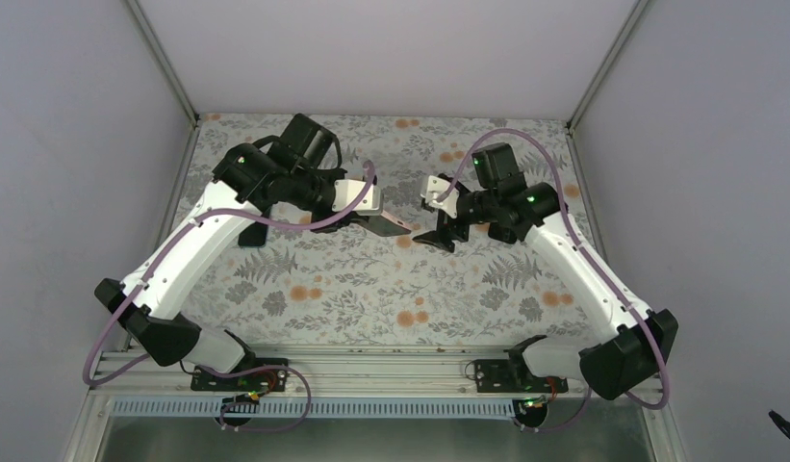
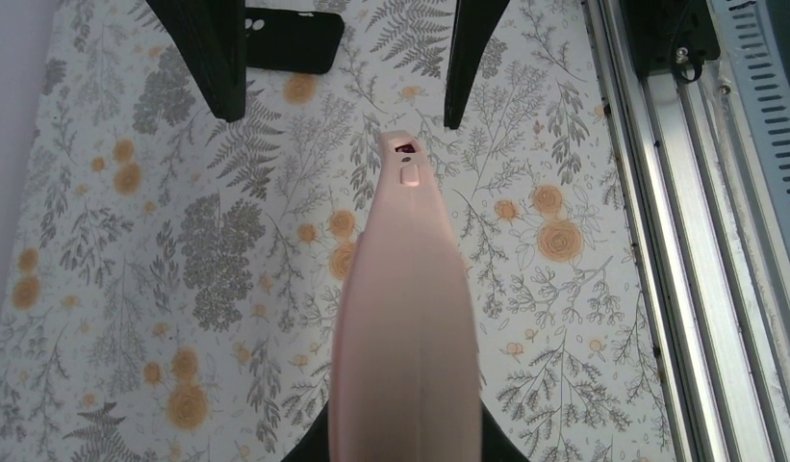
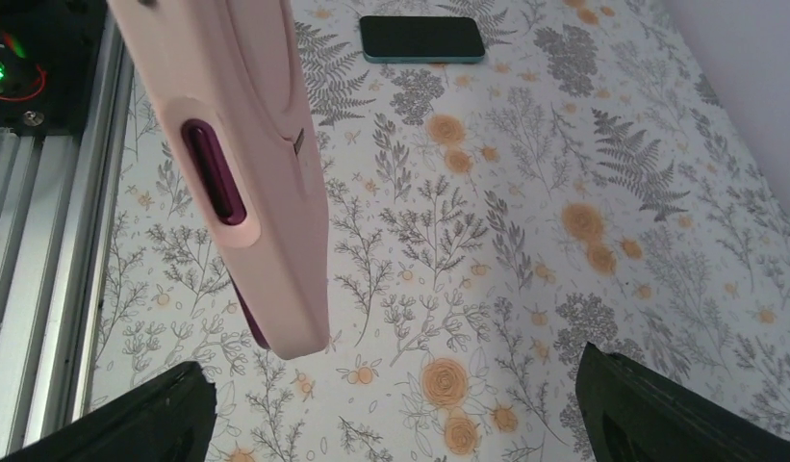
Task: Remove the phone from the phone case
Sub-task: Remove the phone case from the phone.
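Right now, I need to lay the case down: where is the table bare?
Bare: the table near the rail, mid-width, and its far strip by the wall. Crowded: the centre, where left fingers hold the case before the open right fingers; a spare phone lies left.

I see plain pale grey walls [image 1: 73,144] on three sides (softly, evenly lit), a fern-and-orange-flower patterned tabletop [image 1: 371,289], and a silver aluminium rail [image 1: 371,358] along its near edge.
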Tool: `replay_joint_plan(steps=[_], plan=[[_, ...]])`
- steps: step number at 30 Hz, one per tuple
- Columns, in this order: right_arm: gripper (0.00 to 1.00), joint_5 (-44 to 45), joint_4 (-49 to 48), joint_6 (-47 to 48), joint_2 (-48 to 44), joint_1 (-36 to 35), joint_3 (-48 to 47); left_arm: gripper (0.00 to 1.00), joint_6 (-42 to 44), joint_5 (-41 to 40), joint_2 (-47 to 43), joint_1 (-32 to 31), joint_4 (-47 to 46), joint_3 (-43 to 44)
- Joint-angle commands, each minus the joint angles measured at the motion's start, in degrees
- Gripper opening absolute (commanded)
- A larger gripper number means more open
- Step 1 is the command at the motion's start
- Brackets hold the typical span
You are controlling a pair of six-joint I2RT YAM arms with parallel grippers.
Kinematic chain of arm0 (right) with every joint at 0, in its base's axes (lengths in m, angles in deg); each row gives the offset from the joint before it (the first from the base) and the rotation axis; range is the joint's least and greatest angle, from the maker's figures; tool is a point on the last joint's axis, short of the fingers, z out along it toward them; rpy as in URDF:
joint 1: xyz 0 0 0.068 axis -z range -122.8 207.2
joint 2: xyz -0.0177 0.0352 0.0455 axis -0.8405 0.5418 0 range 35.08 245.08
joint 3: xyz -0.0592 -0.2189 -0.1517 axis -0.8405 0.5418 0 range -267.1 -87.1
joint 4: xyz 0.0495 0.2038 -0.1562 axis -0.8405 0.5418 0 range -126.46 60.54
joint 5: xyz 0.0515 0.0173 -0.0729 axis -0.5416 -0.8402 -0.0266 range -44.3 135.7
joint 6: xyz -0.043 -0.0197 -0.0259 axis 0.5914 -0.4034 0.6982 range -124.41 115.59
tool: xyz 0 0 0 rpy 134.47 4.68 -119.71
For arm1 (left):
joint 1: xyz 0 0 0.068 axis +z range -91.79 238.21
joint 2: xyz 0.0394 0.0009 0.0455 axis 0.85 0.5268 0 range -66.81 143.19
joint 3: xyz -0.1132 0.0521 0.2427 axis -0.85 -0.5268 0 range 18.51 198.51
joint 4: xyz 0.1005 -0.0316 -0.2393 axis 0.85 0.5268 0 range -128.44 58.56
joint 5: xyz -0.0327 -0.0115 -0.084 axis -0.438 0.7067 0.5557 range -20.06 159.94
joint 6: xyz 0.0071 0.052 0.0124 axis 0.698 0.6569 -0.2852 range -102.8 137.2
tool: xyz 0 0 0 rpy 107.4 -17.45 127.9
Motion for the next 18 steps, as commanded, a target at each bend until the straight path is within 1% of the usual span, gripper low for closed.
replay_joint_plan(steps=[1,8,13,18], plan=[[0.96,-2.86,-2.19,-1.93,-0.6,0.12,2.14,0.02,-1.0,3.38,-0.19,0.26,-3.21,1.66],[0.95,0.36,-6.9,-3.49,-1.49,0.23,3.56,0.02,-0.76,3.47,0.15,0.19,-2.83,1.92],[0.95,0.37,-8.01,-3.87,-1.16,0.34,3.14,0.02,-0.76,3.67,-0.2,0.25,-3.0,1.32],[0.95,2.49,-9.67,-4.12,-1.09,0.78,3.29,0.02,-0.58,3.58,-0.39,0.25,-3.02,0.87]])
